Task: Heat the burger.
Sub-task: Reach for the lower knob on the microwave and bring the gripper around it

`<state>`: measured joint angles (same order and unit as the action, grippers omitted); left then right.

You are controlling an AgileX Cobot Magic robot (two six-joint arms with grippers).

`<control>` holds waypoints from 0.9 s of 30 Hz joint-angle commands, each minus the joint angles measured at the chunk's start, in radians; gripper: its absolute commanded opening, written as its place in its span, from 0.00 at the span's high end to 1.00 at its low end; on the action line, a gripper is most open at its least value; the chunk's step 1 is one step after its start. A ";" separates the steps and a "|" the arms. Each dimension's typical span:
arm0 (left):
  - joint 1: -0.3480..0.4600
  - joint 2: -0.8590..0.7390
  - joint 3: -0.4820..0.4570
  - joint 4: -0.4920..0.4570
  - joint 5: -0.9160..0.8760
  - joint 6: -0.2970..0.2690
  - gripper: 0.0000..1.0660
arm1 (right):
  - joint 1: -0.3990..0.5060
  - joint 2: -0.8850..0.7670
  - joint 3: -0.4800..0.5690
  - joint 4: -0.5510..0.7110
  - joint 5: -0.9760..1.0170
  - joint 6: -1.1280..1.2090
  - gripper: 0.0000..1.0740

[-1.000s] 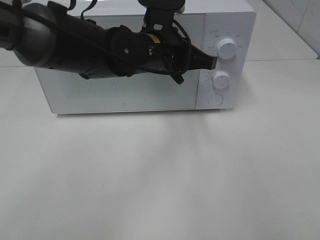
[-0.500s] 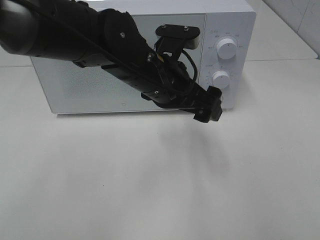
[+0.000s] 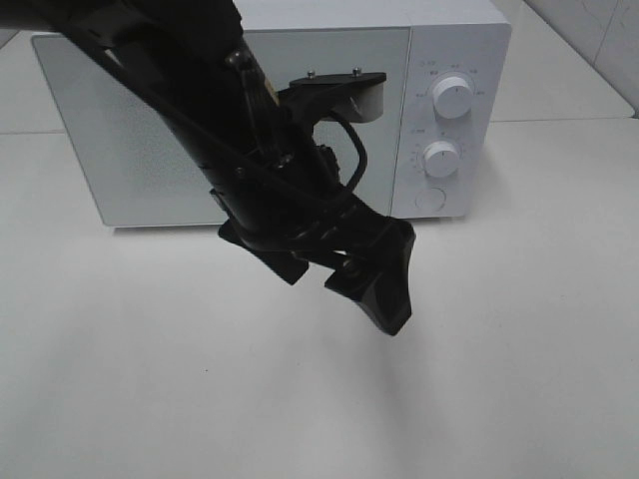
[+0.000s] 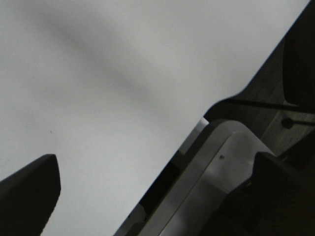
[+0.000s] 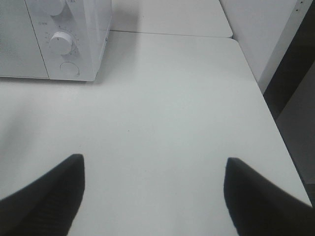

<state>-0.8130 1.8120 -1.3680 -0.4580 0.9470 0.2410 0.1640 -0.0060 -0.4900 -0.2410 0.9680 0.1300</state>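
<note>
White tabletop (image 3: 519, 329) lies under my left gripper (image 3: 339, 289) and right gripper (image 5: 152, 196), both released, empty; white boxy microwave (image 3: 150, 150) is shut, burger presumably inside.

- The microwave (image 3: 439, 14) is showing a smooth, faintly glossy white casing.
- Its door (image 3: 130, 170) is looking matt and grey.
- The knobs (image 3: 454, 98) beside the door are looking like smooth white plastic.
- The table (image 3: 519, 359) under the microwave is showing a smooth matt white top.
- The right gripper (image 5: 152, 196) is showing matt black fingers (image 5: 44, 191).
</note>
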 commanded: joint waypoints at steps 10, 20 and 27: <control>0.041 -0.058 -0.007 0.133 0.220 -0.109 0.08 | -0.003 -0.027 0.002 0.003 -0.008 -0.010 0.31; 0.235 -0.138 0.000 0.137 0.297 -0.112 0.08 | -0.003 -0.027 0.002 0.003 -0.008 -0.010 0.31; 0.437 -0.285 0.086 0.137 0.305 -0.112 0.08 | -0.003 -0.027 0.002 0.003 -0.008 -0.010 0.31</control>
<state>-0.3880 1.5400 -1.2920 -0.3220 1.2110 0.1350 0.1640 -0.0060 -0.4900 -0.2410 0.9680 0.1300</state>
